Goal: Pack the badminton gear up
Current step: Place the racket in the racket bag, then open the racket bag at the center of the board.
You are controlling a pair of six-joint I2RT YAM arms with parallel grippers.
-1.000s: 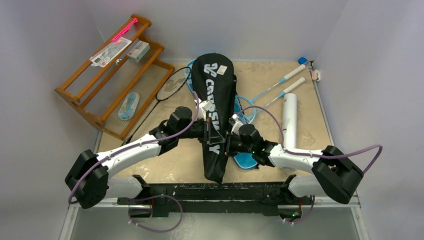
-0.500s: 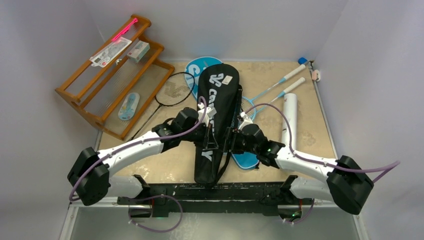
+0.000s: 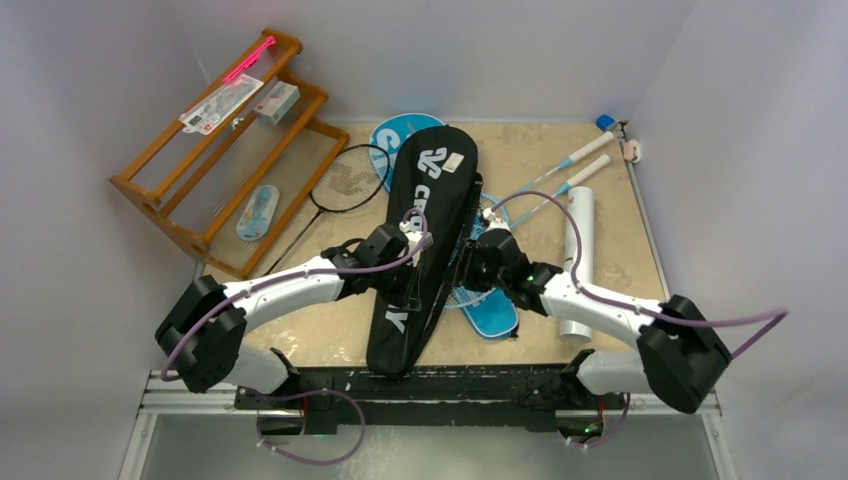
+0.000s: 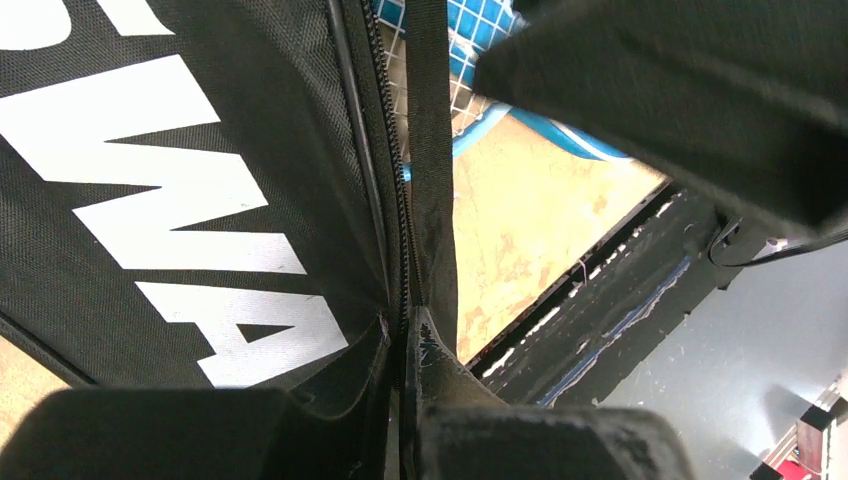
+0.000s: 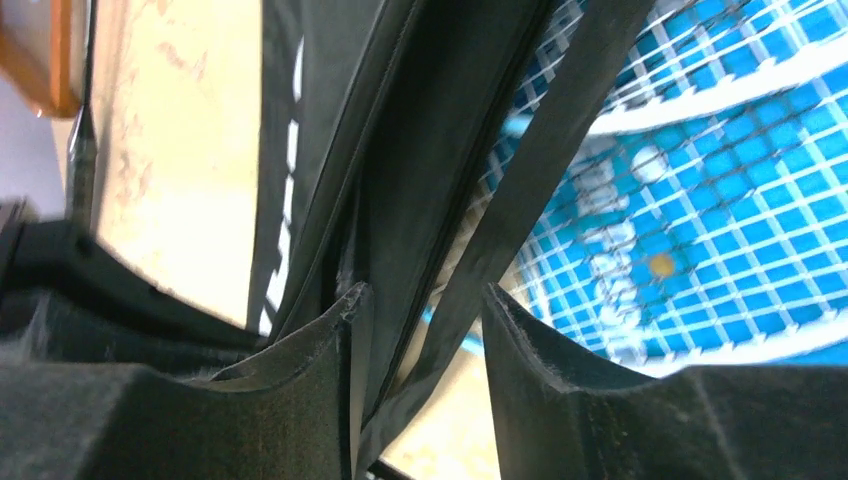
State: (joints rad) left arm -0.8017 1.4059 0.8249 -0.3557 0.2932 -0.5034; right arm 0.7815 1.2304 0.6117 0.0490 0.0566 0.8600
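Observation:
The black "CROSSWAY" cover [image 3: 430, 215] lies slanted across the middle of the table, over the blue "SPORT" cover [image 3: 494, 316]. My left gripper [image 3: 414, 272] is shut on the cover's zipper edge [image 4: 405, 250], seen in the left wrist view [image 4: 405, 335]. My right gripper [image 3: 466, 268] is open beside the cover's right edge; a black strap [image 5: 520, 190] runs between its jaws [image 5: 422, 295]. Light-blue rackets [image 3: 560, 165] lie to the right, one head [image 5: 700, 150] under the strap. A black racket [image 3: 345, 185] lies left of the cover. The white tube [image 3: 577, 255] lies at right. No shuttlecocks show.
The wooden rack [image 3: 215, 150] with packaged items and a pink stick [image 3: 250, 58] stands at the back left. A small pale object [image 3: 630, 151] sits in the back right corner. The black rail of the arm bases [image 3: 430, 385] runs along the near edge.
The black cover has swung, its lower end moving left and toward the near edge. Both arms moved with it, and more of the blue cover and white tube now shows.

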